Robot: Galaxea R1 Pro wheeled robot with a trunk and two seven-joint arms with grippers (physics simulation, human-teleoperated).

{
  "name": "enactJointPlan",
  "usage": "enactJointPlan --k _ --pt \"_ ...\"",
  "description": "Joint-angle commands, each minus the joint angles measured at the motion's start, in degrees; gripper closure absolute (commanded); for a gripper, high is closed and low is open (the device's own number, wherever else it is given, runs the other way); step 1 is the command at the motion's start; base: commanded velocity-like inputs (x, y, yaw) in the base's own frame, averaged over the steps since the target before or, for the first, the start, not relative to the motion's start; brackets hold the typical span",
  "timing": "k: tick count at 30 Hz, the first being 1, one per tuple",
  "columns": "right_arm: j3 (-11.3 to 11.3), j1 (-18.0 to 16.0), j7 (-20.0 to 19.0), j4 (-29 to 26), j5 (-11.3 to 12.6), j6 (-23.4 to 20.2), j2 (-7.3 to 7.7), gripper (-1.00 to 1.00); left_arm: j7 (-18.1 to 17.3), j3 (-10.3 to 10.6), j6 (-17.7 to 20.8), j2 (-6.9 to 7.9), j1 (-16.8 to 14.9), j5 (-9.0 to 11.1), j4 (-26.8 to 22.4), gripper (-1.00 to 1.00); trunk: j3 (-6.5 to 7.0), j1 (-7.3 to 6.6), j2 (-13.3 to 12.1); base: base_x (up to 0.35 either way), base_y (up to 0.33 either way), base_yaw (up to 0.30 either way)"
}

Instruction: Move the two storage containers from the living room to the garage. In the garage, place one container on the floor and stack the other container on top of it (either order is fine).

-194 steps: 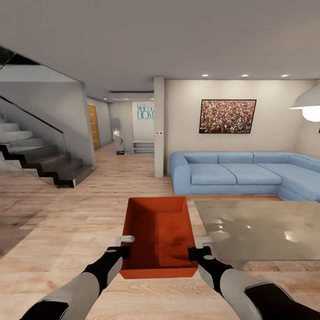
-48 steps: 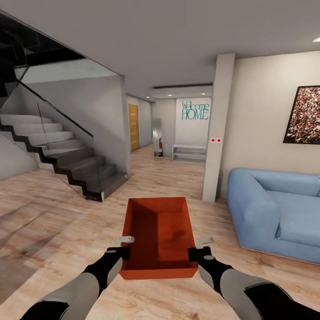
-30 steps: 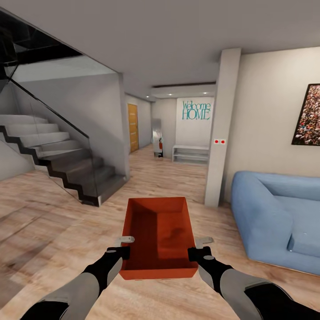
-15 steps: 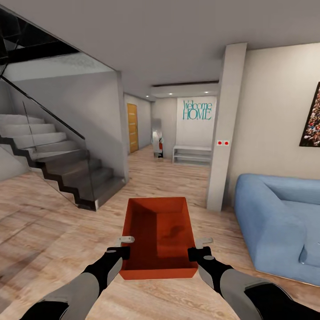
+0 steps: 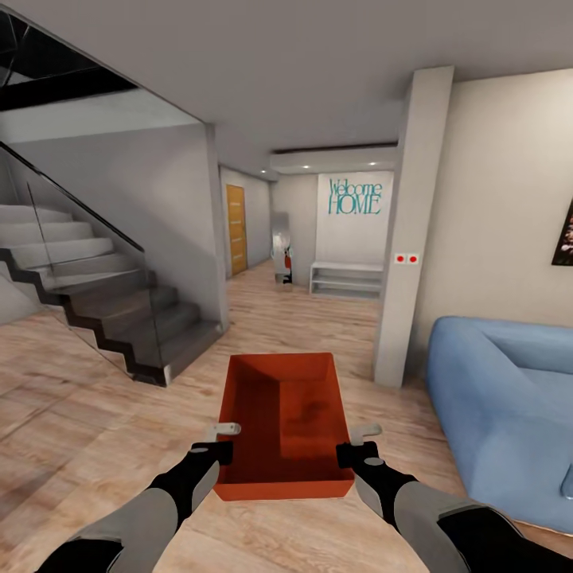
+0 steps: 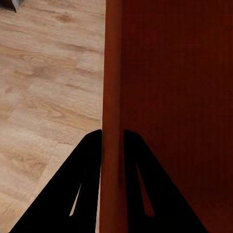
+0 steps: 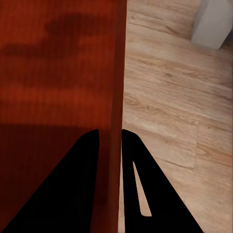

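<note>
head: we look forward and down over both arms along the hallway | left wrist: close along the left pincer (image 6: pixel 112 145) at the storage container (image 6: pixel 165 97) wall | right wrist: same, right pincer (image 7: pixel 110 141) | shared: container, wood-plank floor (image 5: pixel 95 414)
</note>
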State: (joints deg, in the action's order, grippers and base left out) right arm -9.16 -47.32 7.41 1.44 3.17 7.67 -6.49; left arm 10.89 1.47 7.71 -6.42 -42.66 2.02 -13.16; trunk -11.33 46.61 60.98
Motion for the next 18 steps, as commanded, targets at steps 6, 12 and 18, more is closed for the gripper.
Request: enactJointPlan --k 6,12,18 --pt "1.3 -0.1 0.2 0.1 0.2 0.2 -0.36 1.00 0.5 -1.8 0.4 -0.15 0.0 3.2 -0.3 1.00 -0.08 0.04 0.0 0.324 0.000 0.000" --pt "1.3 -0.1 0.2 0.1 0.2 0.2 -0.36 1.00 0.5 -1.8 0.4 -0.17 -0.1 3.2 -0.3 1.00 -0.08 0.04 0.0 0.324 0.000 0.000" --pt "1.3 -0.1 0.3 0.1 0.1 0.2 -0.36 1.00 0.5 -1.8 0.4 -0.18 0.0 3.2 -0.2 1.00 -0.08 0.04 0.0 0.324 0.000 0.000"
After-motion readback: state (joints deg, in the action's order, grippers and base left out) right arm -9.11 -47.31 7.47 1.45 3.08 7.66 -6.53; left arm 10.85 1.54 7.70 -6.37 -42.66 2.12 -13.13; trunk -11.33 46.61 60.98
